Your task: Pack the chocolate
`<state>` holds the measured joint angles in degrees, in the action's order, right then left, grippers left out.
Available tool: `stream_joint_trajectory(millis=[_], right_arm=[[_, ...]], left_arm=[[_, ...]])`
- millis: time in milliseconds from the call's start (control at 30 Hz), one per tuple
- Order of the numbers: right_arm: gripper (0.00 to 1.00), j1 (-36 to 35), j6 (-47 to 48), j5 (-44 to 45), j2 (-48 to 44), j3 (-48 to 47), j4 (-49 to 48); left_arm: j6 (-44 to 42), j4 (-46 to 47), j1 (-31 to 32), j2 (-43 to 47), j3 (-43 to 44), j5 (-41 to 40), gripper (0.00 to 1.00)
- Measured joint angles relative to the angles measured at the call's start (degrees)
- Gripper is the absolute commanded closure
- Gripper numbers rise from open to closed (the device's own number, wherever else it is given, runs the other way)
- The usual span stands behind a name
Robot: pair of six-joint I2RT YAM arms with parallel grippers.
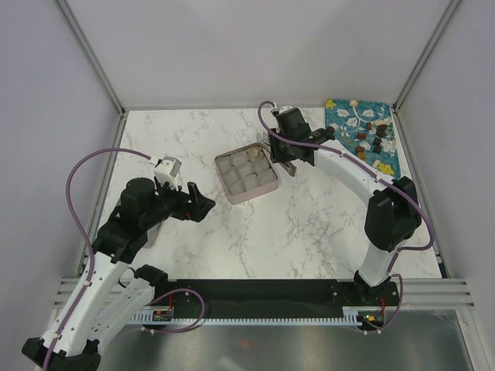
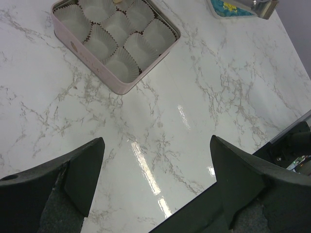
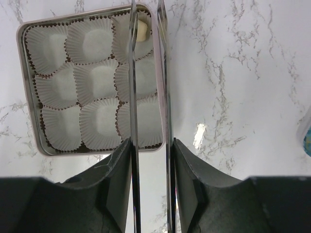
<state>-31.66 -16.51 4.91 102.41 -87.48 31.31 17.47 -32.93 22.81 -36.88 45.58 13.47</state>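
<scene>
Cannot see the tips of the tongs (image 3: pixel 132 87) in the right wrist view: cut off at the top edge, so cannot tell whether touching the cream-white chocolate (image 3: pixel 142 29) lying between the two blades in a corner cup of the pink tin (image 3: pixel 21 73). Blades slightly apart, near parallel, with nothing visibly pinched. Clamped from both sides by the right gripper (image 3: pixel 151 143), fingers against the metal. From above, hard to make out beyond a thin grey streak at the tin's far right corner. Rest of the chocolate (image 1: pixel 377 141) scattered on a teal patterned mat (image 1: pixel 344 116) in the far right corner of the table (image 1: pixel 309 232), too small to sort by shape. Left gripper (image 2: pixel 155 160) gaping wide, holding nothing, hovering over bare marble well apart from the tin. Tin near mid-table, open marble on its near and left sides; mat close to the table's far and right edges.
</scene>
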Motion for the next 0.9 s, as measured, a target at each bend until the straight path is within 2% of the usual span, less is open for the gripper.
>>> stream_joint_trajectory(millis=[200,367,600,733,900], right_arm=[[0.56,2.54,0.26,1.64,-1.86,-4.24,5.40],[0.56,11.91,0.07,2.62,-6.12,-3.91,8.85],[0.53,26.01,-1.20,6.23,-10.43,3.06,11.30],[0.51,29.83,-1.79,6.38,-10.64,7.72,12.33],[0.47,31.30,-2.12,7.02,-10.82,11.96,13.55]], left_arm=[[-0.02,0.00,0.00,0.20,0.00,-0.07,0.02],[-0.02,-0.02,0.00,0.59,-0.02,-0.07,0.02],[-0.02,0.02,0.00,1.38,-0.02,0.02,0.02],[-0.02,-0.02,0.00,1.27,-0.02,0.09,0.02],[-0.02,-0.02,0.17,1.57,-0.02,0.11,0.02]])
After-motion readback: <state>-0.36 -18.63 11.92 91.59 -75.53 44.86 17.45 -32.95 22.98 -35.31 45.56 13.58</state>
